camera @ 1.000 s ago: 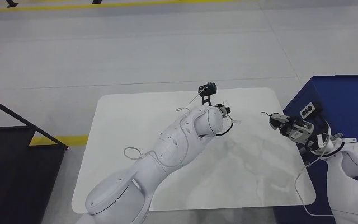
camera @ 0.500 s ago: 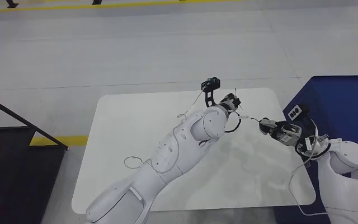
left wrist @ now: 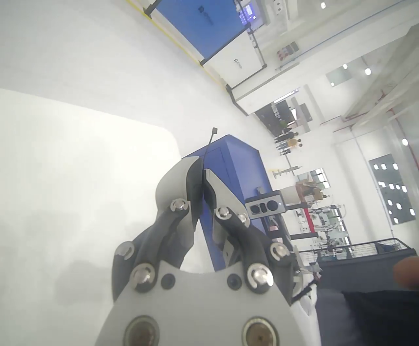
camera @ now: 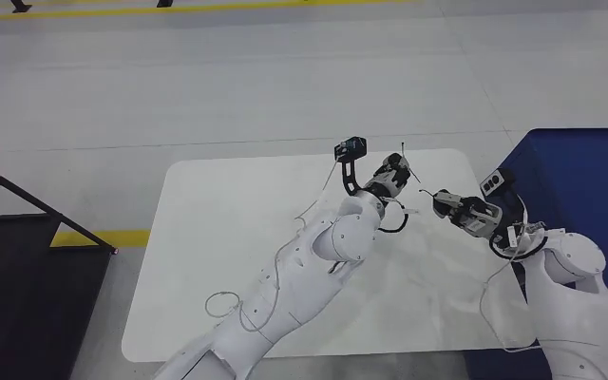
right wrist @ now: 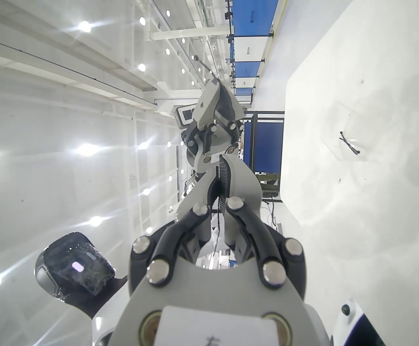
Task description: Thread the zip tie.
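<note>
L fingers [left wrist: 173,183] pinch zip tie [left wrist: 209,141]; R fingers [right wrist: 242,180] closed, facing.

- This is a large industrial hall fitted out as a robotics lab, not a home or an office.
- A wide, pale, glossy floor [camera: 285,85] stretches far beyond the white table [camera: 237,237]. A yellow marking line [camera: 190,8] runs along its far edge.
- A blue cabinet [camera: 560,161] stands just right of the table.
- Blue-and-white partition panels [left wrist: 203,23] on black frames divide the hall into bays.
- The ceiling is high, with rows of round lights [right wrist: 141,67] and white beams [right wrist: 190,34].
- Benches [left wrist: 322,216] far off are crowded with equipment.
- A black railing [camera: 47,211] stands at the left.
</note>
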Available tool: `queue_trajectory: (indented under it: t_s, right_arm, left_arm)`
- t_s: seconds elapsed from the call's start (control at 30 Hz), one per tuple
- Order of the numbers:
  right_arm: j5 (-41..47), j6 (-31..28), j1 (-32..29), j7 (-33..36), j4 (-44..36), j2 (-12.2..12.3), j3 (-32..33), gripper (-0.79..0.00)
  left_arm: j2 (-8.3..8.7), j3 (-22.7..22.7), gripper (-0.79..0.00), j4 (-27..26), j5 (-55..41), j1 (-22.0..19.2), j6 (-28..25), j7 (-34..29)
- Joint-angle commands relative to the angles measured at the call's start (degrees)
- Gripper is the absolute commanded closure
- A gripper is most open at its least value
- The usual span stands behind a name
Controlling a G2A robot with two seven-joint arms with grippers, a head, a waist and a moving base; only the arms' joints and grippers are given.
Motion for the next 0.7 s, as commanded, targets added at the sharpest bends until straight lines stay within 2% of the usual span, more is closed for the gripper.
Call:
queue_trajectory:
  t_s: [0.0,0.1,0.53,0.67]
  right_arm:
    - [0.4,0.0,0.2,0.4,0.4,0.2,0.5,0.000]
    - [0.6,0.1,0.2,1.5,0.6,0.5,0.8,0.000]
    - [0.4,-0.1,0.2,2.2,0.6,0.6,0.8,0.000]
    - [1.5,-4.2,-1.1,-0.9,-1.6,0.5,1.3,0.000]
  left_arm:
    - [0.31,-0.7,0.000,-1.3,1.2,1.2,-2.6,0.1]
    - [0.69,-1.8,0.000,-2.5,1.2,2.6,-5.6,-1.6]
    - [0.80,-1.7,0.000,-2.4,3.2,2.9,-5.1,-1.5]
    - [0.80,-1.7,0.000,-2.4,3.2,2.9,-5.1,-1.5]
